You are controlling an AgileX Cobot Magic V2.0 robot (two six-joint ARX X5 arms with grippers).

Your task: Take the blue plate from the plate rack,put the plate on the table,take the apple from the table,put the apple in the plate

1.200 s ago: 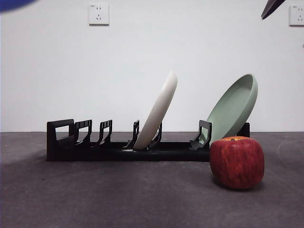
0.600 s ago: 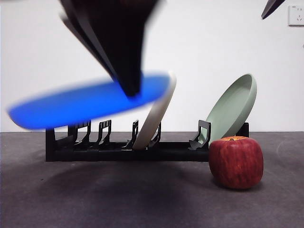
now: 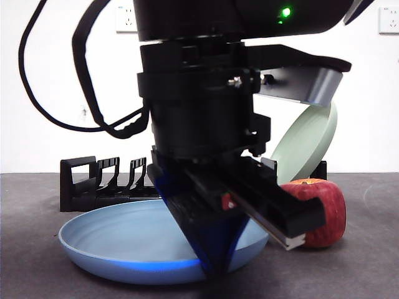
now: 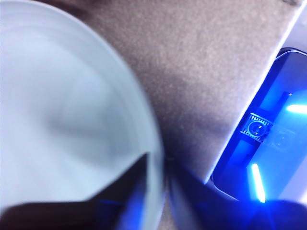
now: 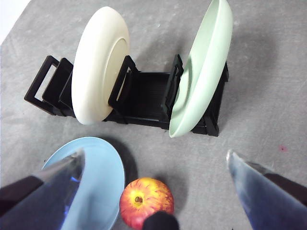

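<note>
Releasing the blue plate (image 3: pixel 118 240)'s rim, left gripper (image 4: pixel 156 191) jaws opening.

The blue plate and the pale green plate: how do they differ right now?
The blue plate lies nearly flat, low on the table; the pale green plate stands tilted on edge in the plate rack. The blue plate is being released at its rim by the left gripper; no gripper holds the green plate. Their colours differ: light blue against pale green. Both are round, shallow and matte, with raised rims.
</note>
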